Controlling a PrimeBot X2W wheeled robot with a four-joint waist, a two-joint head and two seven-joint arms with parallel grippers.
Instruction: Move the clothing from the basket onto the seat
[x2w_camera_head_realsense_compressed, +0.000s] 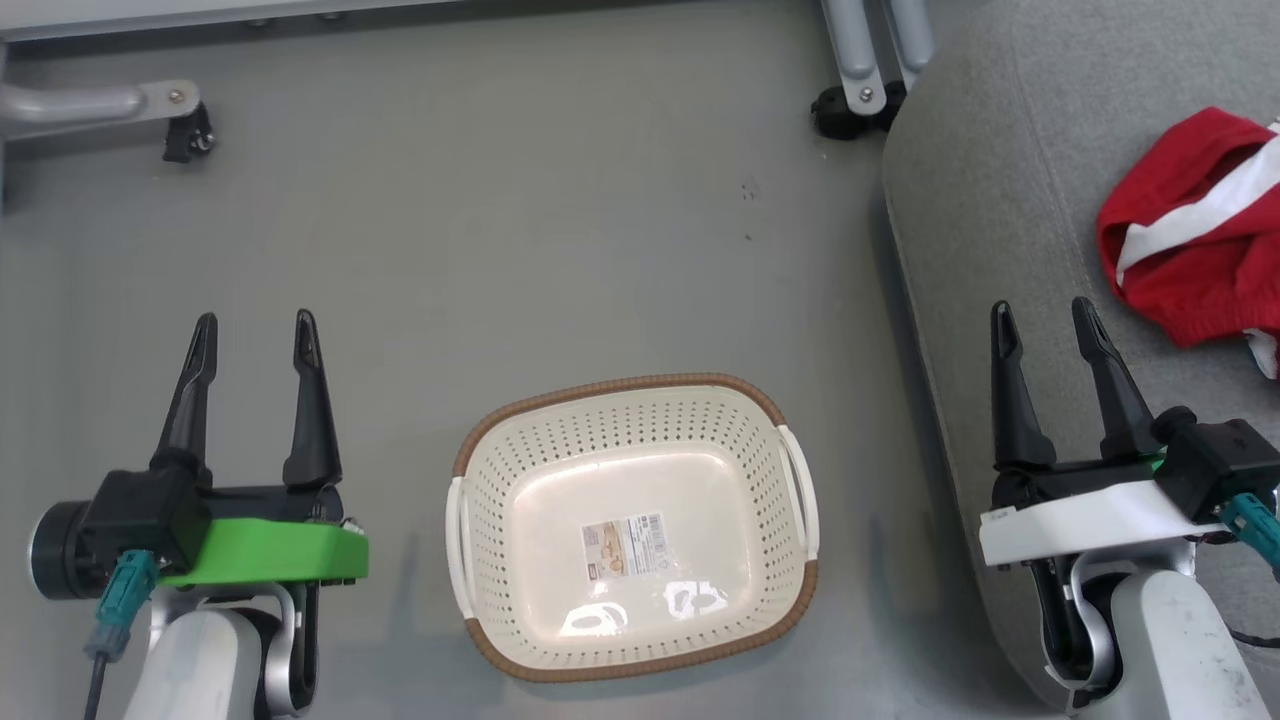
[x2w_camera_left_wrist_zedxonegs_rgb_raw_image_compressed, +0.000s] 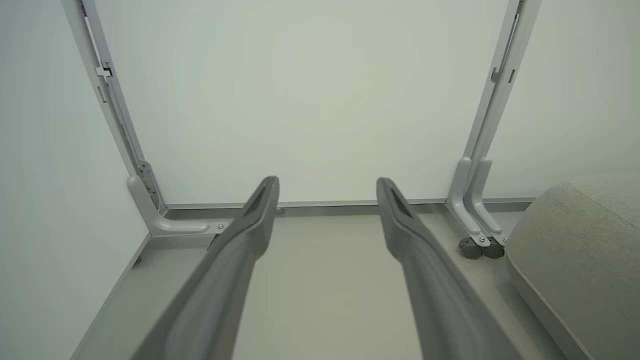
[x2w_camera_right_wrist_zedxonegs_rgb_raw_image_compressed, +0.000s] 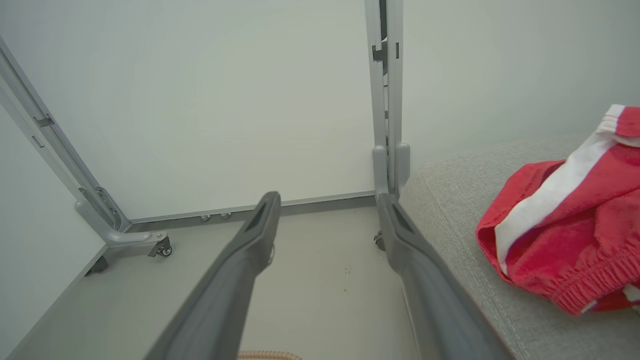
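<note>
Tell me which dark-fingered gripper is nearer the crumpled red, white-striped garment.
The right gripper, on the white mount, at the grey fabric seat edge near the garment; the green-mounted left gripper is beyond the cream perforated basket.

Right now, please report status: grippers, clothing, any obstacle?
Left gripper open, empty. Right gripper open, empty. Clothing lies on seat; basket holds just its label. No obstacle seen.

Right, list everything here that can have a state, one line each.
basket: upright, empty apart from its paper label.
clothing: crumpled in a heap, lying on the seat, out of the basket.
seat: carrying the clothing.
left gripper: open, holding nothing.
right gripper: open, holding nothing.
</note>
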